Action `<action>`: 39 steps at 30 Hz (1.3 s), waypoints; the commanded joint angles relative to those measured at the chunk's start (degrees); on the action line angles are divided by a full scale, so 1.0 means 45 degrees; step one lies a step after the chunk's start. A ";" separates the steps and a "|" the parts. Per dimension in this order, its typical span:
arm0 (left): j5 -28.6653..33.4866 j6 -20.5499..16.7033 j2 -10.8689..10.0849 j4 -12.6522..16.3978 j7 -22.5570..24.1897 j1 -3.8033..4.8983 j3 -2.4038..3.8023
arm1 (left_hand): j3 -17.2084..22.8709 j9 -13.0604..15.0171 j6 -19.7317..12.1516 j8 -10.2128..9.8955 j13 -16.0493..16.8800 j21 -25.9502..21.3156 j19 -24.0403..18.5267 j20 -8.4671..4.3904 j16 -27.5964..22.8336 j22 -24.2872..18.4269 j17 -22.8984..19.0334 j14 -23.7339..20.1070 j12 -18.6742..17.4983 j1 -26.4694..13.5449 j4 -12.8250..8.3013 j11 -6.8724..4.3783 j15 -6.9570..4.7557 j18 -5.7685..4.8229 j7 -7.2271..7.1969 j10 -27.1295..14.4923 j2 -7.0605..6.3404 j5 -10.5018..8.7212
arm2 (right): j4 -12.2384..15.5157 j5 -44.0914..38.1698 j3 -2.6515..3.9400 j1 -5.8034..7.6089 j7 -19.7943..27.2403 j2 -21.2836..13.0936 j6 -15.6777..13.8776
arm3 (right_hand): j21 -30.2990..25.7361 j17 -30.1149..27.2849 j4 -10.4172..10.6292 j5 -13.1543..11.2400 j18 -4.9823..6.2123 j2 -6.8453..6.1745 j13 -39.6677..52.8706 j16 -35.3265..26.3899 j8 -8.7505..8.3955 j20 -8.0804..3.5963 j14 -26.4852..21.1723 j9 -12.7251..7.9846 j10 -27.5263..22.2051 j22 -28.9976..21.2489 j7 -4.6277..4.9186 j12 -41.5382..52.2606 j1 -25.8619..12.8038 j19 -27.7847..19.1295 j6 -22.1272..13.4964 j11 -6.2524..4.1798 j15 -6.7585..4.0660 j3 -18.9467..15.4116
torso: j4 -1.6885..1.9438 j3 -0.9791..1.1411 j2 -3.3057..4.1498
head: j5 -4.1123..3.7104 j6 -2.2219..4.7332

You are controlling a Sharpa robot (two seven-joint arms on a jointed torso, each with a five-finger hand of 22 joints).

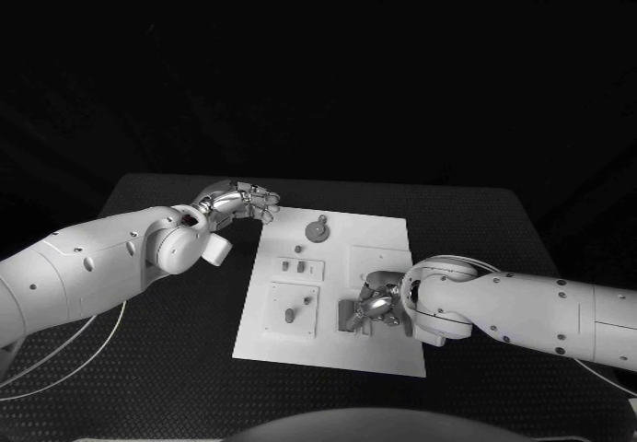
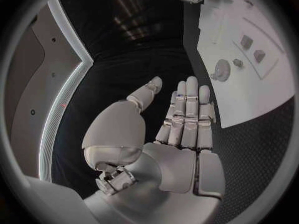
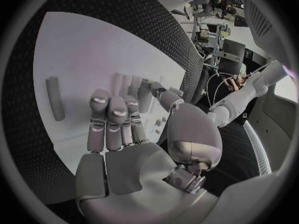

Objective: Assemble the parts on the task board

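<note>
White rectangular task board point(image 1: 387, 241) lies flat in the middle of the black textured counter point(image 1: 504, 221). Small grey parts on it: a round disc-shaped part point(image 1: 318, 229) near the far edge, two small square parts point(image 1: 300, 267) side by side mid-board, two small parts point(image 1: 291, 315) on a raised panel near the left-front corner.

Right hand point(image 1: 376, 307) is low over the board's near-right area, beside a cluster of small grey parts point(image 1: 351, 318). In the right wrist view, fingers point(image 3: 109, 115) extended together, slightly curved over the board; cannot tell whether anything is held.

Left hand point(image 1: 242, 202) hovers off the board's far-left corner, above the counter. Left wrist view: fingers point(image 2: 187, 115) straight, released, nothing in the palm.
</note>
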 commanded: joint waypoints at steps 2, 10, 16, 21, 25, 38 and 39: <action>0.0055 0.0180 0.0003 0.0031 0.0070 0.0010 0.0009 | 0.0019 -0.0017 -0.0077 0.0046 -0.0010 -0.0051 0.0069 0.0036 -0.0069 0.0021 0.0020 0.0101 -0.0081 -0.0105 0.0064 0.0032 0.0009 0.0149 -0.0016 0.0002 0.0009 -0.0004 | -0.0089 0.0028 -0.0054 -0.0057 -0.0206 -0.0129 0.0226 | 0.0100 0.0018 -0.0145 0.0063 0.0362 -0.0409 0.0000 -0.0065 -0.0074 0.0055 0.0074 -0.0032 0.0067 0.0024 0.0040 -0.0065 -0.0062 0.0058 0.0040 0.0034 0.0036 -0.0059 | 0.0008 0.0000 0.0000 | -0.0021 0.0008; 0.0055 0.0219 -0.0026 0.0007 0.0044 0.0010 0.0009 | 0.0023 -0.0019 -0.0079 0.0047 -0.0010 -0.0055 0.0068 0.0035 -0.0078 0.0025 0.0031 0.0102 -0.0083 -0.0107 0.0065 0.0032 0.0008 0.0151 -0.0016 0.0001 0.0006 -0.0005 | 0.0392 0.1159 -0.0044 0.0207 0.0184 -0.0776 -0.0315 | 0.0113 0.0057 0.0116 0.0026 0.0362 -0.1138 0.0025 -0.0077 -0.0142 0.0048 0.0092 -0.0060 0.0041 0.0000 0.0067 -0.0069 -0.0535 0.0089 -0.0023 0.0057 0.0046 -0.0345 | -0.0008 0.0003 -0.0004 | -0.0071 -0.0006; 0.0055 0.0250 -0.0023 0.0001 0.0044 0.0010 0.0009 | 0.0029 -0.0021 -0.0081 0.0048 -0.0010 -0.0060 0.0066 0.0034 -0.0087 0.0029 0.0038 0.0101 -0.0085 -0.0103 0.0063 0.0032 0.0008 0.0152 -0.0017 -0.0002 0.0005 -0.0002 | 0.0728 0.1594 0.0007 0.0537 0.0862 -0.1215 -0.1082 | 0.0112 0.0101 0.0062 0.0027 0.0362 -0.1196 0.0075 -0.0078 -0.0444 -0.0003 0.0076 -0.0138 -0.0032 -0.0009 0.0232 -0.0036 -0.0530 0.0065 -0.0631 0.0203 0.0159 -0.0573 | 0.0003 -0.0002 -0.0004 | -0.0180 -0.0037; 0.0055 0.0255 -0.0089 0.0011 0.0033 0.0010 0.0009 | 0.0031 -0.0022 -0.0084 0.0048 -0.0011 -0.0064 0.0065 0.0035 -0.0095 0.0032 0.0045 0.0099 -0.0087 -0.0107 0.0064 0.0034 0.0009 0.0152 -0.0016 -0.0004 0.0004 -0.0003 | 0.1173 0.2166 0.0073 0.0951 0.1547 -0.2143 -0.0899 | 0.0113 0.0121 0.0049 0.0072 0.0362 -0.1092 0.0098 -0.0077 -0.0442 -0.0030 0.0089 -0.0114 -0.0021 -0.0023 0.0259 0.0006 -0.0512 0.0076 -0.0667 0.0235 0.0199 -0.0706 | -0.0010 -0.0003 0.0006 | -0.0226 -0.0056; 0.0055 0.0224 -0.0078 -0.0025 0.0054 0.0010 0.0009 | 0.0033 -0.0024 -0.0086 0.0049 -0.0011 -0.0067 0.0063 0.0036 -0.0100 0.0034 0.0050 0.0098 -0.0089 -0.0108 0.0064 0.0034 0.0009 0.0152 -0.0016 -0.0006 0.0000 -0.0003 | 0.1170 0.2069 0.0076 0.1109 0.1492 -0.2629 -0.0769 | 0.0111 0.0132 -0.0021 0.0100 0.0362 -0.0972 0.0104 -0.0085 -0.0425 -0.0049 0.0090 -0.0094 -0.0019 -0.0030 0.0255 0.0020 -0.0434 0.0075 -0.0657 0.0228 0.0187 -0.0779 | -0.0033 -0.0018 -0.0006 | -0.0258 -0.0011; 0.0055 0.0203 -0.0073 0.0008 0.0072 0.0010 0.0009 | 0.0044 -0.0026 -0.0087 0.0053 -0.0010 -0.0074 0.0064 0.0034 -0.0115 0.0044 0.0069 0.0102 -0.0090 -0.0096 0.0054 0.0033 0.0008 0.0154 -0.0017 -0.0005 -0.0004 -0.0003 | 0.0599 -0.0707 0.0056 0.1116 -0.0195 -0.3176 0.0716 | 0.0128 0.0182 -0.0363 -0.0010 0.0362 -0.0509 0.0074 -0.0095 -0.0232 -0.0088 0.0172 0.0041 0.0090 -0.0074 0.0160 0.0053 0.0408 0.0126 -0.0367 0.0145 0.0131 -0.0432 | -0.0056 -0.0006 0.0003 | -0.0425 0.0001; 0.0055 0.0205 -0.0066 0.0009 0.0072 0.0010 0.0009 | 0.0044 -0.0026 -0.0087 0.0053 -0.0010 -0.0074 0.0064 0.0034 -0.0116 0.0044 0.0070 0.0102 -0.0090 -0.0095 0.0052 0.0033 0.0008 0.0155 -0.0017 -0.0004 -0.0005 -0.0003 | 0.0605 -0.0938 0.0043 0.1115 -0.0369 -0.3181 0.0788 | 0.0132 0.0185 -0.0358 -0.0009 0.0362 -0.0518 0.0072 -0.0092 -0.0222 -0.0085 0.0176 0.0047 0.0099 -0.0074 0.0157 0.0056 0.0412 0.0130 -0.0351 0.0141 0.0127 -0.0419 | -0.0052 -0.0005 0.0002 | -0.0435 0.0001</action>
